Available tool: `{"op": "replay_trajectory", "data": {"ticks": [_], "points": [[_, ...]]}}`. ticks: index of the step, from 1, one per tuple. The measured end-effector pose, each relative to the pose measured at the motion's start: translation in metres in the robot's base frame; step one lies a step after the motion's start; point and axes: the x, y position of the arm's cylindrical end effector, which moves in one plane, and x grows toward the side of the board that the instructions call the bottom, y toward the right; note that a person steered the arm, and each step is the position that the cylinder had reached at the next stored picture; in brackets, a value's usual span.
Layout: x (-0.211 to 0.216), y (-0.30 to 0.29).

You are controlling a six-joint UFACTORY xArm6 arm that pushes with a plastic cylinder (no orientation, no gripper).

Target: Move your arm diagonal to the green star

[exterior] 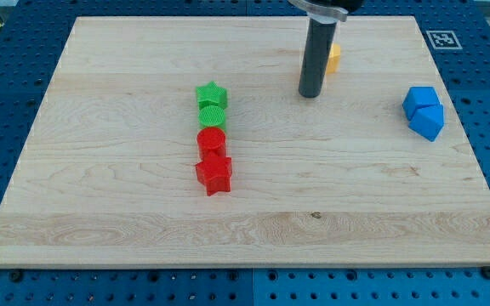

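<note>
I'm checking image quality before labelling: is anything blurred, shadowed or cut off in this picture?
Camera view: light is even, with no glare on the board; the green star and red star are sharp with faint shadows; my tip is sharp, but the rod's top is cut off at the view's top, and it partly hides the yellow block.

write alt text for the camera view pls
My tip rests on a wooden board, up and right of the green star, which heads a column: green cylinder, red cylinder, red star. Blue blocks sit right.
</note>
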Motion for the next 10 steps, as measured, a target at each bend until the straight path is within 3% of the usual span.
{"op": "replay_trajectory", "data": {"ticks": [5, 8, 10], "points": [[-0.064, -0.133], [-0.082, -0.144], [-0.085, -0.190]]}}
